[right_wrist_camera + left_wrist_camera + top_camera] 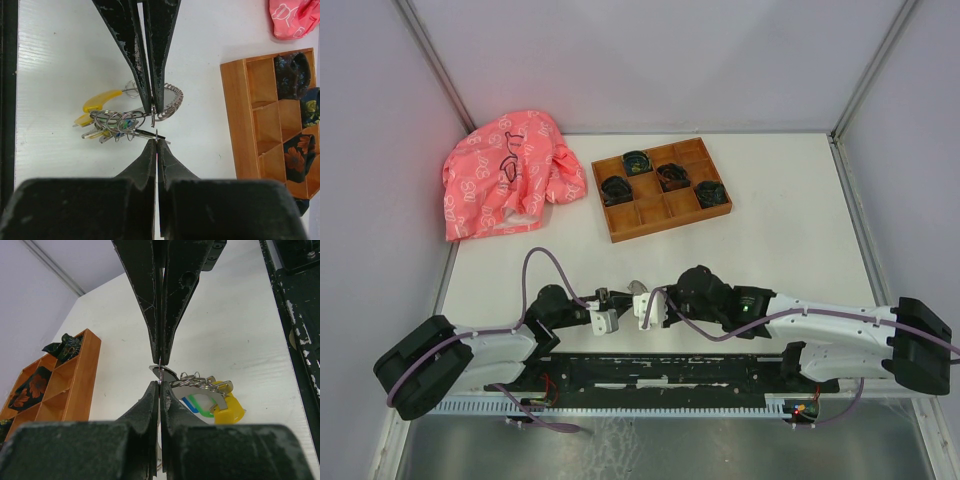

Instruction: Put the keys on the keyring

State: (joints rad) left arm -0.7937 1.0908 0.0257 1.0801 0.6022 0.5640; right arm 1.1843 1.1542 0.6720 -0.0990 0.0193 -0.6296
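Black fingers (pixel 145 300) of the left gripper (pixel 159 376) are pressed together, and a thin grey wire of the keyring (pixel 200 385) shows nipped at their tips. The rest of the ring bundle trails just beyond, with the green tag (pixel 202 410) and the yellow tag (pixel 229 412) beneath it. A blue piece (pixel 189 402) beside the green tag may be the blue-headed key. The black-headed one cannot be picked out of the tangle.

The right gripper (pixel 155 127) is likewise closed tight, pinching a small metal loop of the same bundle. A coiled wire (pixel 172 100) curls just to one side of its tips, and the tags lie to the other. The bundle hangs above the white bench (pixel 770 250).

From above, both arms lie low and stretched inward. The left arm (pixel 490 345) reaches in from the left corner and the right arm (pixel 830 325) from the right. Their wrists nearly meet at the middle of the near edge.

Farther back stands a wooden tray (pixel 620 225) with dark bundles (pixel 668 178) in several compartments. A crumpled pink cloth (pixel 505 180) lies near its left side.
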